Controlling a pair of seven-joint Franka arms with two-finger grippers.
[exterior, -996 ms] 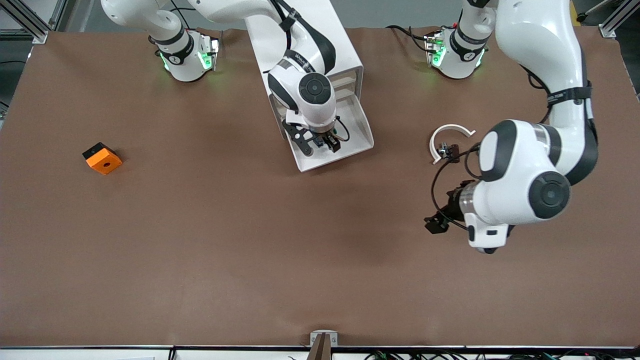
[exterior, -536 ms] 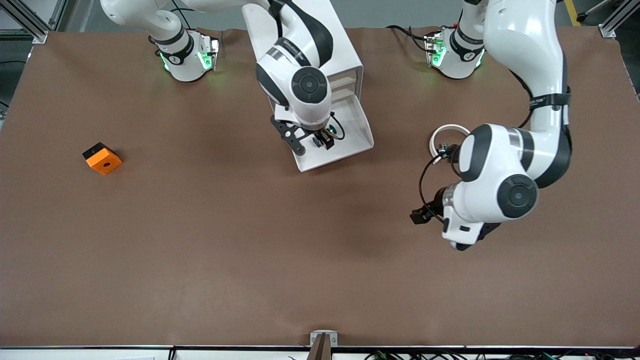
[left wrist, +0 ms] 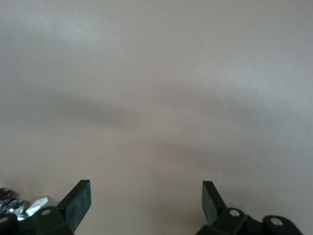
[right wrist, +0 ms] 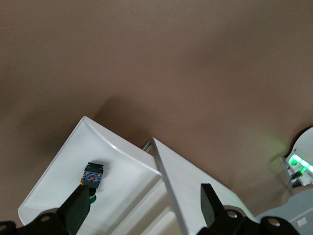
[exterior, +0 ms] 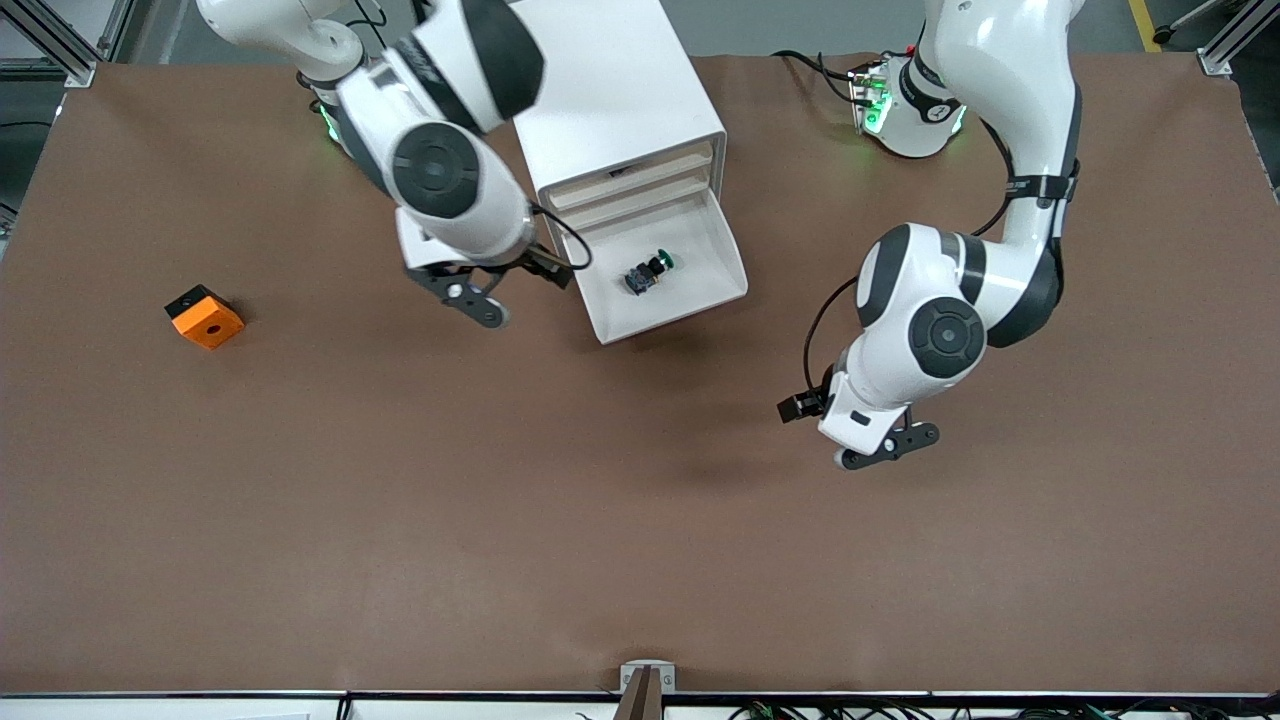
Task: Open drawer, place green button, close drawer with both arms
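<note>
The white cabinet [exterior: 620,90] stands between the arm bases. Its lowest drawer [exterior: 700,285] is pulled open. The button [exterior: 648,273], with its green cap and dark base, lies on its side in the drawer tray. My right gripper [exterior: 545,270] is open and empty over the table, just beside the drawer's edge toward the right arm's end. In the right wrist view the button [right wrist: 93,175] lies in the drawer [right wrist: 63,181] near one finger of my right gripper [right wrist: 144,208]. My left gripper [exterior: 800,405] is open and empty over bare table; the left wrist view shows my left gripper [left wrist: 145,200] over table only.
An orange cube [exterior: 205,316] with a black hole sits on the table toward the right arm's end. The two upper drawers [exterior: 635,180] are closed. The left arm's elbow [exterior: 940,320] hangs over the table beside the drawer.
My right gripper let go of the button in the drawer and drew away toward the right arm's end. The left arm swung toward the drawer and now covers the white arc part.
</note>
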